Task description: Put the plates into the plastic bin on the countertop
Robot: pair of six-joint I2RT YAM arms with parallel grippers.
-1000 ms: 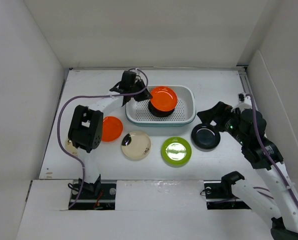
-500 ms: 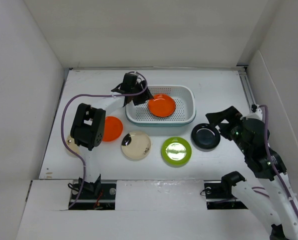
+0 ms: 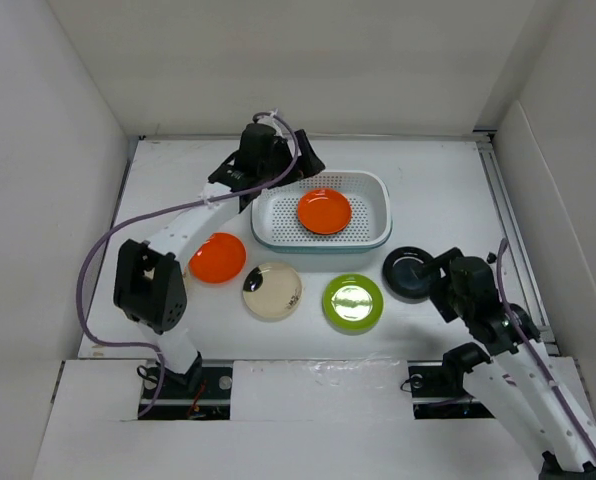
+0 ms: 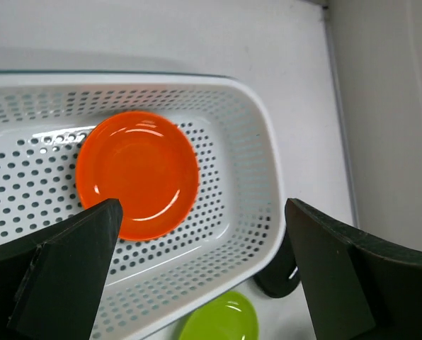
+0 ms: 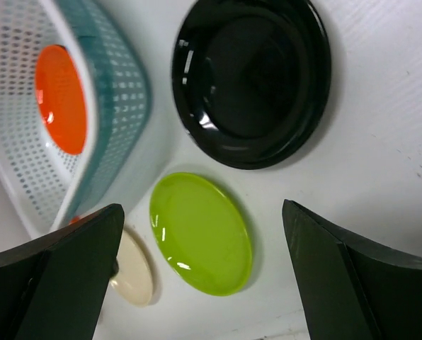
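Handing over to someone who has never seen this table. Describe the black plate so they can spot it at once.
Find the white bin toward the back of the countertop. Just off its near right corner, flat on the surface, lies the black plate, rightmost in a row of five. Its neighbour is the lime green plate; no other plate in the row is dark.

Left gripper (image 4: 202, 212) hung over the back-left corner of the plastic bin (image 3: 382, 214), jaws spread wide, empty, right gripper (image 5: 202, 211) off the bin's front-right corner, jaws equally wide, empty
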